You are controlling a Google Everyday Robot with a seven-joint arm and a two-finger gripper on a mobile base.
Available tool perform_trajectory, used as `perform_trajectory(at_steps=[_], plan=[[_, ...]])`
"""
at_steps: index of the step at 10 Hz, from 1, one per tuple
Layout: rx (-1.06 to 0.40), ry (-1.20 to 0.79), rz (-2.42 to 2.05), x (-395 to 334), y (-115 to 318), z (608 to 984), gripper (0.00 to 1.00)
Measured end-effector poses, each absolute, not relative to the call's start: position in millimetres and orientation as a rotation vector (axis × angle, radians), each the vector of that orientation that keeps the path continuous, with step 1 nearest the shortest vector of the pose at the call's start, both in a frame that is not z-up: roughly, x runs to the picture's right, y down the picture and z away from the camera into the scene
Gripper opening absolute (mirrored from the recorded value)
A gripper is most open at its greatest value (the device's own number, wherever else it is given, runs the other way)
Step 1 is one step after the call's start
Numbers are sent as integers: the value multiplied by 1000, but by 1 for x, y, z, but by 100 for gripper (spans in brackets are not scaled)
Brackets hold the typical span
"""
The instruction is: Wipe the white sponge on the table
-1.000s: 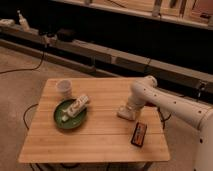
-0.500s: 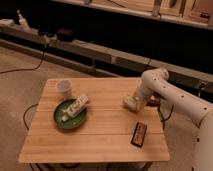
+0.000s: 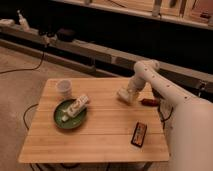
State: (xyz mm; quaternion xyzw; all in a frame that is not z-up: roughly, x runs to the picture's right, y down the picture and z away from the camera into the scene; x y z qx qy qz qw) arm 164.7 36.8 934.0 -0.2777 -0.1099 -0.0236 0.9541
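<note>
The white sponge is a small off-white pad resting on the table, right of centre near the far edge. My gripper comes down from the white arm on the right and is shut on the sponge, pressing it to the plank-striped wood. The gripper's body covers most of the sponge's upper side.
A green plate with a white bottle-like item lies at the left. Behind the plate stands a white cup. A dark flat packet lies front right, and a small reddish object sits at the right edge. Low shelving and cables run behind.
The gripper has slid the sponge across the tabletop away from the front, from the right middle toward the far edge. Plate, cup and packet have stayed put.
</note>
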Motion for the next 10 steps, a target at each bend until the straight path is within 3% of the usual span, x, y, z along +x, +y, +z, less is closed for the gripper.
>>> perform_trajectory(at_steps=[6, 10], plan=[[-570, -267, -276, 83, 73, 919, 48], [-599, -322, -280, 97, 106, 889, 48]])
